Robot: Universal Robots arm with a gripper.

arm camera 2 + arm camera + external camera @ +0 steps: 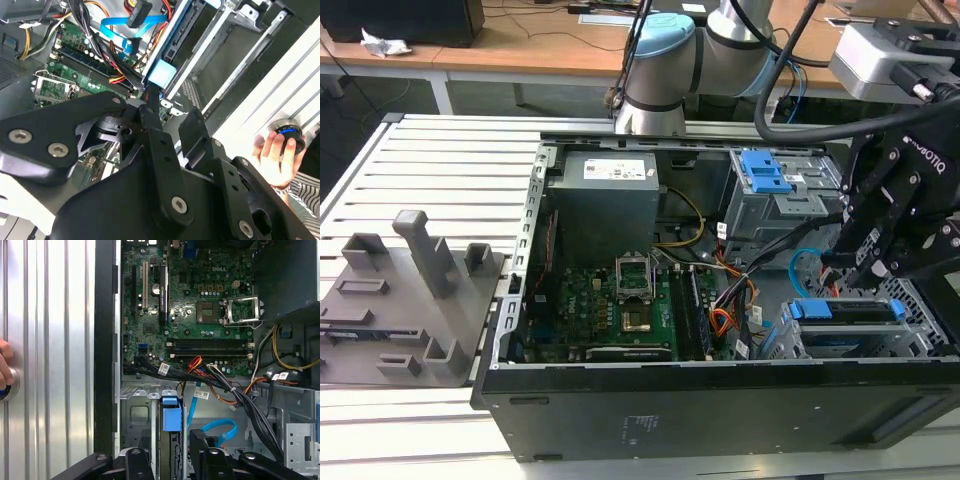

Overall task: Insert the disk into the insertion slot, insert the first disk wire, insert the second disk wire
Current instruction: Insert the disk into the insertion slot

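Your pincer (pixel 852 268) (pixel 170 114) (pixel 169 456) is spread: in both wrist views its two black fingers (pixel 137 462) stand apart and nothing is pinched between them. The arm (pixel 665 50) reaches over from beyond the case (pixel 720 410), and the wrist tilts the pincer down into the corner where the drive bays sit.

Just ahead of the fingertips, in line with the gap, is the disk (pixel 847 310) (pixel 161 74) (pixel 170 417). It sits in the insertion slot (pixel 912 338) (pixel 136 414) with its blue frame towards you. One finger reaches up to that frame in the second wrist view; you cannot tell whether it touches.

The second disk wire (pixel 803 262) (pixel 117 25) (pixel 220 432) loops just beside that same finger. Farther out past the disk lie the orange-red wire bundle (pixel 200 362) and then the motherboard (pixel 620 290) (pixel 200 300).

Well apart from the pincer, outside the case wall, a person's hand (pixel 274 150) (pixel 4 367) rests on a round knob (pixel 289 135) on the ribbed table (pixel 450 160).
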